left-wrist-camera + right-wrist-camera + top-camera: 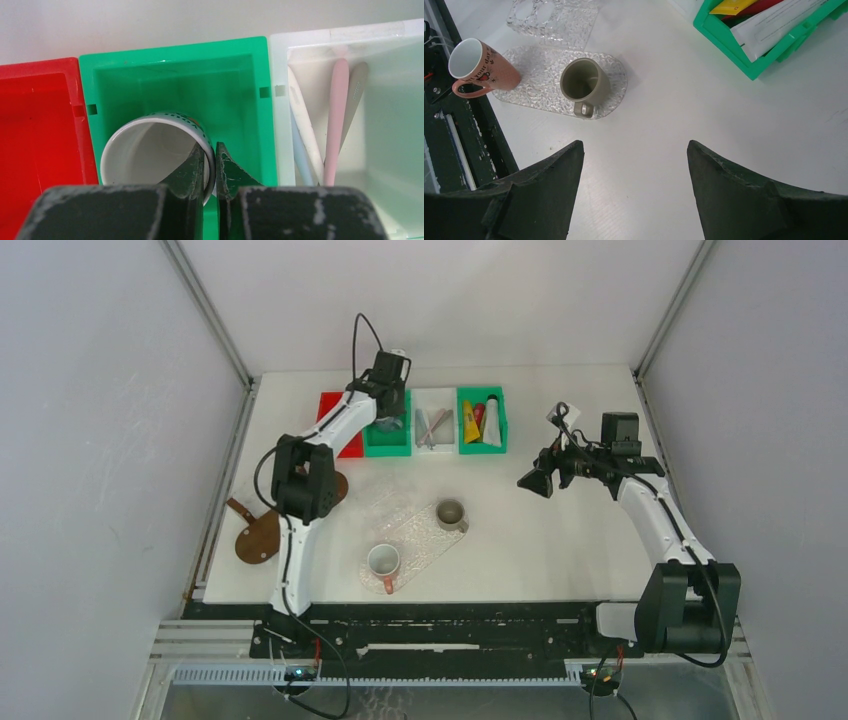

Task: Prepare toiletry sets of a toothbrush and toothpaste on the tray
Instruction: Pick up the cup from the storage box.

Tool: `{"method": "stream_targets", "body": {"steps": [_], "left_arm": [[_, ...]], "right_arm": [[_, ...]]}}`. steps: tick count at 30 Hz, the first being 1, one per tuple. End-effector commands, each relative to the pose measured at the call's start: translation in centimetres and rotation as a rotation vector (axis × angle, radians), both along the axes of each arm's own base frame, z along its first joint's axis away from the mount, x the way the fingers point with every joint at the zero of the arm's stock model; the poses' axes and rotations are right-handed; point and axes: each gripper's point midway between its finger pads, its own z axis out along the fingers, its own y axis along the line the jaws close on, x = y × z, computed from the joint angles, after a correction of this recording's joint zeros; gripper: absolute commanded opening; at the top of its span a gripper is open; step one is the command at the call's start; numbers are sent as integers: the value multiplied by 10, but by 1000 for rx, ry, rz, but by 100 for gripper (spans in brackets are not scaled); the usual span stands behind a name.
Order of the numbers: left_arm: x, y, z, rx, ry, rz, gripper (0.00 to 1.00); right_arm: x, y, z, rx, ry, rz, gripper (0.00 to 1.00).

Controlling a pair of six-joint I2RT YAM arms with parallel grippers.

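In the left wrist view my left gripper [211,152] is shut on the rim of a white-lined mug [145,155] inside a green bin [230,85]; one finger is inside the mug, the other outside. Pink, white and pale toothbrushes [336,115] lie in the white bin [432,426] beside it. Yellow, red and white toothpaste tubes [480,422] fill the right green bin [744,55]. The clear textured tray [420,535] lies mid-table, holding an olive mug [450,514] and a pink mug [384,562]. My right gripper [535,483] hovers open and empty over bare table right of the tray [611,100].
A red bin [335,425] stands left of the green bin with the mug. A brown leather-like object [258,536] lies at the table's left edge. A second clear textured piece [554,17] lies behind the tray. White walls close in both sides and the back.
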Motion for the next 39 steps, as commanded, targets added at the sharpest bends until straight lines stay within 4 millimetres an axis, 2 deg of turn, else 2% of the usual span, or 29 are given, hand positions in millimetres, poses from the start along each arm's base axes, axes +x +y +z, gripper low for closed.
{"method": "stream_targets", "body": {"steps": [1,17,21,30,39], "left_arm": [[8,9,76,-15,-196,33,0],[-15,27,131,-50,-399,67,0],[-24,27,149,-67,-447,61,0],[-40,30,172,-78,-507,62,0],[-62,31,204,-109,-574,45,0]], "right_arm": [[3,2,9,-6,-52,21,84],[3,2,9,-9,-55,22,84],[3,3,9,-9,-55,24,84],[3,2,9,-11,-58,21,84],[3,1,10,-10,-62,20,84]]}}
